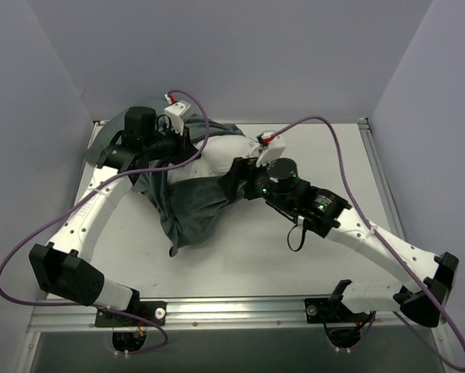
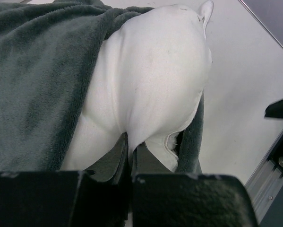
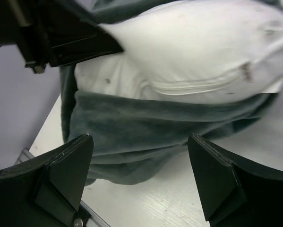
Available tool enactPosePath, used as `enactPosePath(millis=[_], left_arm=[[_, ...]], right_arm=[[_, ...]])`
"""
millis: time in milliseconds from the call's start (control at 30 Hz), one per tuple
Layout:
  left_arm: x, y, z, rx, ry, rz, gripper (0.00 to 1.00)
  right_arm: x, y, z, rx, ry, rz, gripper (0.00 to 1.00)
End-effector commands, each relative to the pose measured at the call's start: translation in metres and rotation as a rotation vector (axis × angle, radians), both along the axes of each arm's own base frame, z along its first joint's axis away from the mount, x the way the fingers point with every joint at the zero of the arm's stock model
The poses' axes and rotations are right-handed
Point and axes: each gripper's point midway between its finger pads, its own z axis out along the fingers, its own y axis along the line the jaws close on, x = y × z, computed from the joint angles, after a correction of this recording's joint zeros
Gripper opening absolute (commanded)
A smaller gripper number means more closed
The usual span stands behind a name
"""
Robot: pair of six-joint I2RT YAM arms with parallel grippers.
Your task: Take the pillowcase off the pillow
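The top camera looks down from high behind, while both wrist cameras sit close, sharing the pillow (image 2: pixel 150 71) mid-frame.

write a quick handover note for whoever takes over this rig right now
Left tool: shut, pinching the white pillow.
Right tool: open, holding nothing, above the pillowcase edge.
Both things lie at the far left of the table, pillowcase grey-green side out.
Done: part of the pillow is bared.
Left to do: pillowcase covers the rest; probably regrip it with the right tool and pull it off.
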Motion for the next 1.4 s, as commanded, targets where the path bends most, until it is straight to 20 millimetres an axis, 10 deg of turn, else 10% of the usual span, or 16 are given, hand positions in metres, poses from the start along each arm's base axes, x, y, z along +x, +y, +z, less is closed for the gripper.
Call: enactPosePath(millis=[0, 200, 333, 400, 433, 467, 533, 1067, 1233, 1367], left_arm=[[0.025, 0.002, 0.053, -0.051, -0.176, 0.063, 0.02], [0.022, -0.001, 0.05, -0.064, -0.149, 0.054, 0.02], [0.027, 0.007, 0.055, -0.045, -0.16, 0.106, 0.02], [0.029, 0.012, 0.054, -0.028, -0.161, 0.131, 0.02], [0.031, 0.012, 0.055, -0.025, -0.161, 0.137, 0.02], [0.034, 0.014, 0.055, -0.021, -0.162, 0.151, 0.02], [0.041, 0.019, 0.06, -0.017, -0.174, 0.179, 0.02], [0.137, 0.114, 0.131, 0.172, -0.357, 0.513, 0.02], [0.131, 0.11, 0.143, 0.121, -0.358, 0.486, 0.02], [0.095, 0.08, 0.157, -0.05, -0.29, 0.37, 0.02]], right_arm=[[0.0, 0.032, -0.016, -0.105, -0.028, -0.015, 0.84], [0.012, 0.091, -0.015, -0.144, -0.061, 0.067, 0.89], [0.017, 0.116, -0.068, -0.258, 0.037, 0.132, 0.88], [0.01, 0.113, -0.095, -0.294, 0.086, 0.154, 0.74], [0.008, 0.113, -0.096, -0.272, 0.083, 0.155, 0.59], [0.005, 0.11, -0.102, -0.255, 0.099, 0.14, 0.21], [-0.003, 0.092, -0.119, -0.267, 0.126, 0.106, 0.0], [-0.097, 0.024, -0.21, -0.362, 0.304, 0.133, 0.0], [-0.101, 0.015, -0.215, -0.358, 0.305, 0.112, 0.0], [-0.061, 0.015, -0.208, -0.299, 0.268, 0.055, 0.0]])
